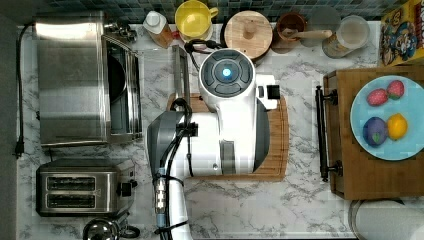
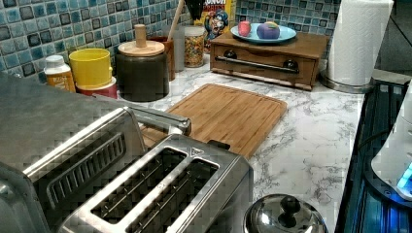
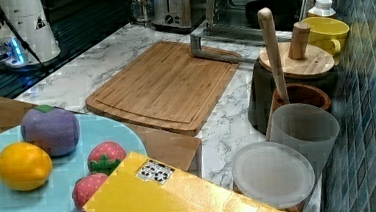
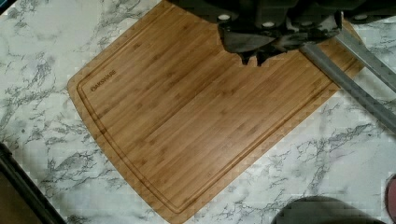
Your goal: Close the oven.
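Steel oven [image 1: 72, 75] door handle [image 4: 355, 88] lies well below and to one side of my gripper [image 4: 252, 58], whose fingers look clenched, empty.

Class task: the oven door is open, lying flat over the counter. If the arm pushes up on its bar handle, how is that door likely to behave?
The door looks like rigid metal and glass, so it should probably swing on its hinge at the oven without flexing. The handle is smooth metal, so it may be slippery. The glass pane suggests avoiding a slam.
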`<state>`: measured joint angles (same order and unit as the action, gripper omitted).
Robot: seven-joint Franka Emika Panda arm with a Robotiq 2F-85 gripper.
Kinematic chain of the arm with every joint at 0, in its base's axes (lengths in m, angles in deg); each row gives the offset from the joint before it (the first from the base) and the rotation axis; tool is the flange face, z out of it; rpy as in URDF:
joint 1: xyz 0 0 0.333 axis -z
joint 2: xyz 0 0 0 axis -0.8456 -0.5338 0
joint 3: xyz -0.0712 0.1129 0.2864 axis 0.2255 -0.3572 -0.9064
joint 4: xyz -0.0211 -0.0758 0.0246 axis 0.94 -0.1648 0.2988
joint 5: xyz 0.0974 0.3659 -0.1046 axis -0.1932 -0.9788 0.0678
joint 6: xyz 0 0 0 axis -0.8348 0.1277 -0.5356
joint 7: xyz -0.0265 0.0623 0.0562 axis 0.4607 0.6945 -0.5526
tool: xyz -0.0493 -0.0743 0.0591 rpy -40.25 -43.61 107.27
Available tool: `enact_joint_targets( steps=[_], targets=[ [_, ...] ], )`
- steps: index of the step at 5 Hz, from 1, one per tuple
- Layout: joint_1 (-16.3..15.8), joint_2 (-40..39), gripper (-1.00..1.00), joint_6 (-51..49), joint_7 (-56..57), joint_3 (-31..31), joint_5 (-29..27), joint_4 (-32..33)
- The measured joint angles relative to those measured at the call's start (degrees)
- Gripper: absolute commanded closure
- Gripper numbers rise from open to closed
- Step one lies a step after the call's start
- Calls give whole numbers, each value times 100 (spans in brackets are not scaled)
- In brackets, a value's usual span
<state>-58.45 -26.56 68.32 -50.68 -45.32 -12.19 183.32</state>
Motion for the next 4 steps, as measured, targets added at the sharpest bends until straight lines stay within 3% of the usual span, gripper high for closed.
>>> enact_joint_targets(
  steps=[2,3,4],
  targets=[
    [37,-48,100,-72,137,-66,9,50],
    [9,-80,100,558,845,-50,-198,235],
    [68,-75,100,1593,2164,-48,-1076,537]
  ],
)
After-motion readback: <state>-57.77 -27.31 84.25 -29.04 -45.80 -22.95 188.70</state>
